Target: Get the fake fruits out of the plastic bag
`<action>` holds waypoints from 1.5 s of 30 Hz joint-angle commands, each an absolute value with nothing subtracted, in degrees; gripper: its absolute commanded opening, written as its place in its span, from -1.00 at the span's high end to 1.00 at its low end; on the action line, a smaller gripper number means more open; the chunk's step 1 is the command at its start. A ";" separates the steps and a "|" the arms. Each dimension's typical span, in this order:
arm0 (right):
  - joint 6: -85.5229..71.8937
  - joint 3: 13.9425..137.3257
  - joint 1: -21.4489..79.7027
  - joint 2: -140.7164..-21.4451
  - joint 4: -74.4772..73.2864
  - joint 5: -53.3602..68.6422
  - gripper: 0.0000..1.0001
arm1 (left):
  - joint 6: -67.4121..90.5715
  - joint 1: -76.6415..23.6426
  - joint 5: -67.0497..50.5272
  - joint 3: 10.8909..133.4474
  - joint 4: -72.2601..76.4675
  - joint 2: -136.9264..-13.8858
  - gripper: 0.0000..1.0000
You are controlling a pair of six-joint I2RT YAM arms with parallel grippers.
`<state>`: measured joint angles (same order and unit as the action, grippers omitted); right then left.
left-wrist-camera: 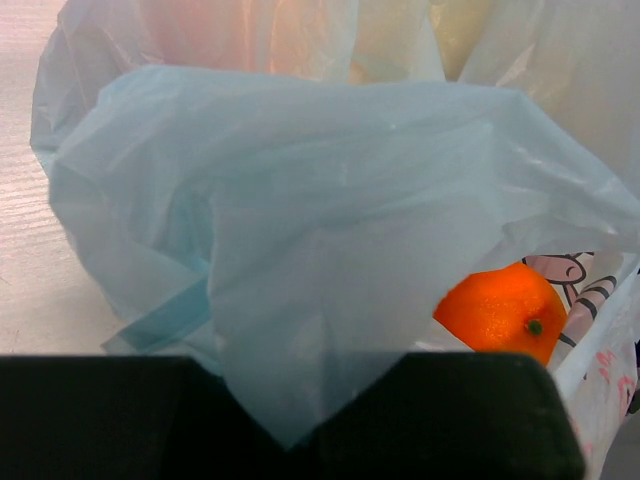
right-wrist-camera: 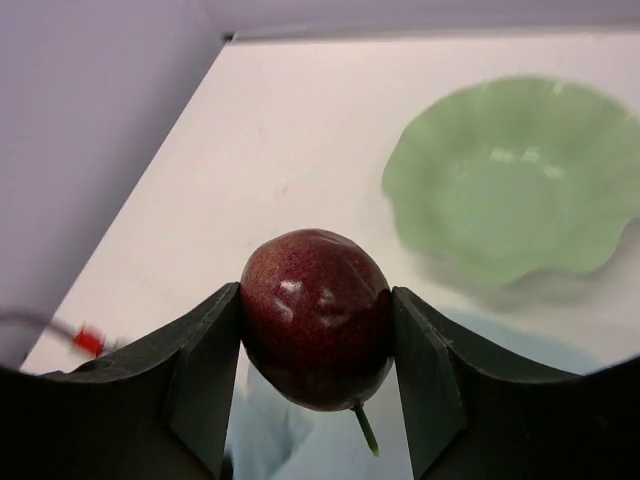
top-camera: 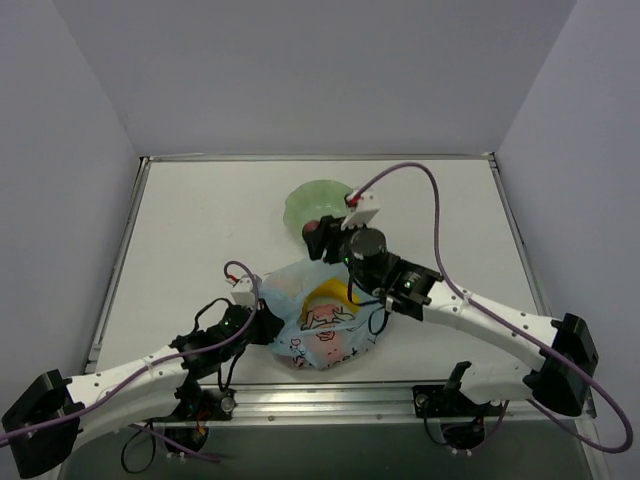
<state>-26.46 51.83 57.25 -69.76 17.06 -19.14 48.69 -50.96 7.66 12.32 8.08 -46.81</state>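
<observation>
The light-blue plastic bag [top-camera: 325, 320] lies at the table's near middle, with a yellow banana [top-camera: 330, 297] showing through it. My left gripper [top-camera: 262, 322] is shut on a fold of the bag [left-wrist-camera: 300, 260] at its left edge. An orange [left-wrist-camera: 503, 311] sits inside the bag's opening. My right gripper [top-camera: 322, 238] is shut on the small dark red-brown round fruit [right-wrist-camera: 316, 318], held above the bag's far edge, just short of the pale green bowl [right-wrist-camera: 520, 180]. The fruit [top-camera: 315, 231] also shows in the top view.
The pale green scalloped bowl [top-camera: 318, 205] stands behind the bag, with nothing showing in it. White walls enclose the table on three sides. A metal rail [top-camera: 330, 400] runs along the near edge.
</observation>
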 commanded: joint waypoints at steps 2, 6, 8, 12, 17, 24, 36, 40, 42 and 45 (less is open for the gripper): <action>-19.78 62.90 46.42 -81.54 22.06 -16.71 0.58 | 48.87 -51.50 9.05 14.50 9.67 -46.76 0.95; -16.44 68.79 40.88 -95.14 22.76 -17.14 0.56 | 48.43 -51.68 9.23 14.94 9.58 -47.20 0.95; -15.47 71.00 38.15 -98.95 22.76 -16.70 0.56 | 48.25 -51.77 9.75 14.94 9.41 -47.02 0.95; -14.24 76.89 35.51 -106.24 22.41 -15.30 0.48 | 47.55 -52.03 10.72 15.82 7.56 -45.79 0.95; -12.13 80.86 34.98 -107.14 20.75 -15.21 -0.48 | 47.46 -52.12 11.43 16.69 6.68 -45.00 0.95; -9.50 71.04 40.32 -89.35 15.74 -13.54 -0.53 | 48.16 -52.21 12.21 17.23 5.10 -44.47 0.95; -16.96 40.88 56.77 -60.38 8.88 3.78 0.60 | 48.43 -52.21 15.12 20.92 0.97 -42.54 0.95; -18.11 38.32 56.78 -62.40 9.23 0.19 0.59 | 48.60 -52.12 15.38 21.71 1.06 -43.41 0.95; -17.32 38.84 56.86 -65.03 9.32 -3.94 0.39 | 48.78 -52.21 15.21 21.97 1.05 -43.85 0.95; -15.22 41.13 56.25 -69.07 10.37 -11.23 -0.04 | 48.78 -52.12 15.12 21.97 0.97 -44.47 0.95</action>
